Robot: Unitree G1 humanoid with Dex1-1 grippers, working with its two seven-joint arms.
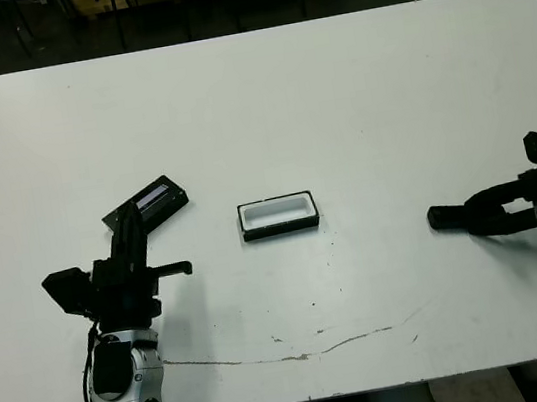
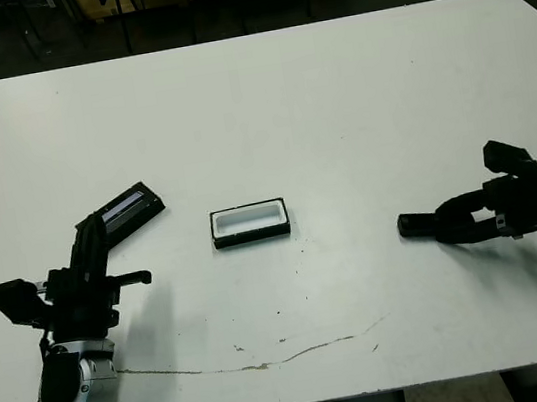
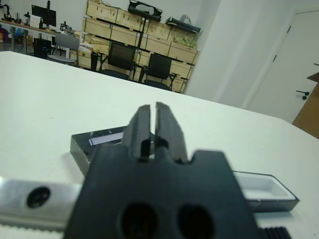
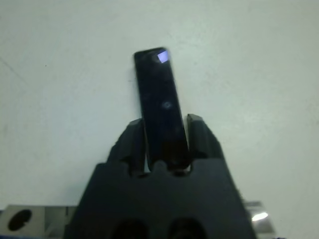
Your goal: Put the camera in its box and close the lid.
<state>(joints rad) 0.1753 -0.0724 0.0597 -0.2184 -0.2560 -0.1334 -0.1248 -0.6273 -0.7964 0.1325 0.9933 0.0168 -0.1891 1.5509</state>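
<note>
Black fingers of the right claw (image 4: 164,142) are closing on either side of the camera (image 4: 159,102), which juts out beyond the fingertips with its small bluish-purple lit square at the outer end; in the head views this claw (image 1: 453,217) sits at the right of the white table (image 1: 334,100), pointing left toward the middle, and whether the camera rests on the surface or hangs just over it cannot be told. So the pick-up looks under way, but nothing more. Well apart to its left, near the table's centre, the box (image 1: 278,215) lies open with its white lining bare. Further left and a little farther back lies the lid (image 1: 147,202), flat on the table with its pale strip up, separate from the box. The left claw (image 3: 152,132) has its fingers drawn together on nothing, its tips close by the near edge of the lid, though contact cannot be judged. Still to do, as I judge it: finish picking up the camera, carry it across to the box, set it lengthwise into the lining, release, then take up the lid and seat it over the box.
</note>
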